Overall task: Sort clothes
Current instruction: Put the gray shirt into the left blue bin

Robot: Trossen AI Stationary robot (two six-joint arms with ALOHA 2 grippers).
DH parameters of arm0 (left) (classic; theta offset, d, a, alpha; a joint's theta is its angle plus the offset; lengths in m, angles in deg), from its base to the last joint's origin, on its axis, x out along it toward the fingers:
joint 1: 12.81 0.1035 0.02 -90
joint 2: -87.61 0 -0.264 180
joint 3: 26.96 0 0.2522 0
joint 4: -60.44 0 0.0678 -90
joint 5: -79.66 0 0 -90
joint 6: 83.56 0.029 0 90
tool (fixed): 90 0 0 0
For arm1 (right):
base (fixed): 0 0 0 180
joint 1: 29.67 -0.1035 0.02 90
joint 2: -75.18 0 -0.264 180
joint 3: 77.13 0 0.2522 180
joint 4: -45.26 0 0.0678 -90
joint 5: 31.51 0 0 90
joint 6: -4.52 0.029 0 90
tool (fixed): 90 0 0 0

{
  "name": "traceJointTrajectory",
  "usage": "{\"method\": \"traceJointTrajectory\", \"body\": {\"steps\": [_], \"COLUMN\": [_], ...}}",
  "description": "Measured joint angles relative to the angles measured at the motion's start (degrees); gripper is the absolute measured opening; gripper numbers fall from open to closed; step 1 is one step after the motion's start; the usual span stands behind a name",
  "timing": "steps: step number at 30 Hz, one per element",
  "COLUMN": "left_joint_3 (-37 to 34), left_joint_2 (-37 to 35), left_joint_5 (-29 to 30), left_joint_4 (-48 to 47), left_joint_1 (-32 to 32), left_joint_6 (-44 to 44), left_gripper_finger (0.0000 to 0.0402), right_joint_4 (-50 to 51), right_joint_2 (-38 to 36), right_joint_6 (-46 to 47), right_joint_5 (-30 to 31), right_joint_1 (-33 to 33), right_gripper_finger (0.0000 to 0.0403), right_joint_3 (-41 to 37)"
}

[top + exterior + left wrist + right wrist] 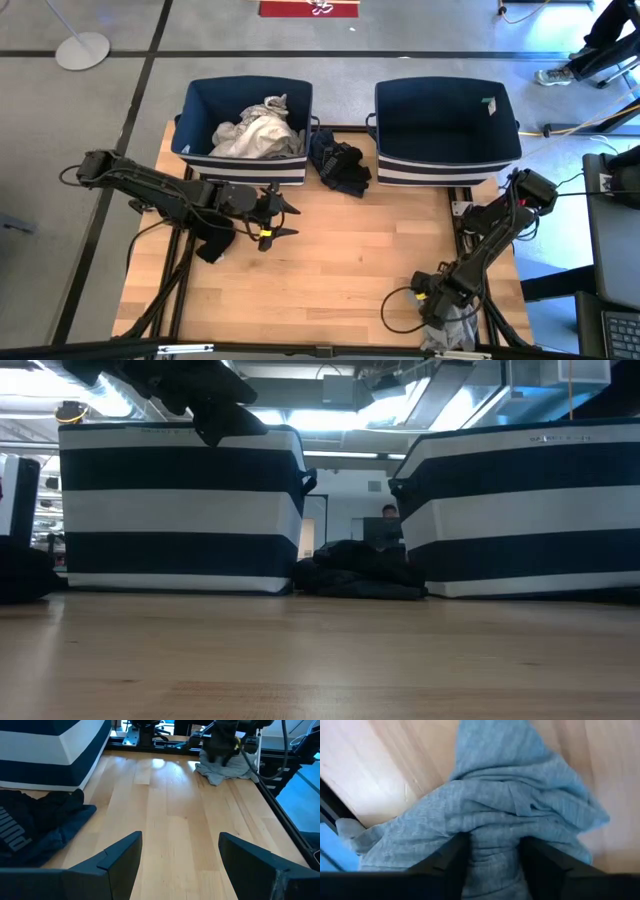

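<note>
A light grey garment lies bunched at the table's near right corner, its edge reaching the table's rim. My right gripper points down into it, closing on a raised fold. My left gripper hovers open over the left middle of the table with nothing between its fingers. A dark navy garment lies crumpled on the table between the two bins. Pale clothes are piled in the left bin. My right gripper is closing on a bunched ridge of the grey garment between its two fingers, several layers gathered together. The fingers come from above, pointing down. The rest of the garment lies slack on the table around them.
The right bin at the far right shows only its dark inside. A dark lump lies under my left arm. The table's metal frame runs along the right edge. Bare wood spans the middle of the table.
</note>
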Motion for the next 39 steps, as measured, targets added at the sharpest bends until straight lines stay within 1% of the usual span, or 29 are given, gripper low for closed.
{"method": "traceJointTrajectory", "body": {"steps": [7,9,11,15,18,23,27,31,34,39], "left_joint_3": [0.0,0.0,0.0,0.0,0.0,0.0,0.0,0.0,0.0,0.0], "left_joint_2": [0.0,0.0,0.0,0.0,0.2,2.1,4.3,6.7,8.3,10.2], "left_joint_5": [0.2,0.3,0.3,0.3,0.4,0.4,0.4,0.4,0.4,0.4], "left_joint_4": [0.0,0.0,0.0,0.0,0.0,-0.1,0.0,0.8,2.7,3.3], "left_joint_1": [0.0,0.0,0.0,0.0,0.0,0.0,0.0,-0.2,-0.3,-0.3], "left_joint_6": [0.0,-0.1,-0.1,-0.3,-0.3,-1.0,-2.3,-3.9,-4.9,-5.8], "left_gripper_finger": [0.0253,0.0253,0.0253,0.0253,0.0253,0.0253,0.0253,0.0253,0.0253,0.0253], "right_joint_4": [-3.2,-4.8,-5.7,-6.0,-7.5,-16.0,-24.5,-33.8,-39.0,-42.7], "right_joint_2": [0.2,0.3,0.3,0.5,0.6,0.6,0.6,0.6,0.6,0.6], "right_joint_6": [-10.9,-14.8,-18.6,-26.8,-34.4,-45.8,-52.9,-58.3,-58.5,-59.1], "right_joint_5": [5.4,7.6,10.5,17.7,23.1,30.7,35.9,36.5,36.4,32.3], "right_joint_1": [3.0,4.2,5.7,9.4,12.8,19.0,24.1,29.0,32.3,36.6], "right_gripper_finger": [0.0039,0.0017,0.0017,0.0039,0.0036,0.0026,0.0045,0.0069,0.0079,0.0103], "right_joint_3": [-0.2,-0.1,0.3,1.6,2.5,2.6,2.6,2.6,2.7,2.7]}}
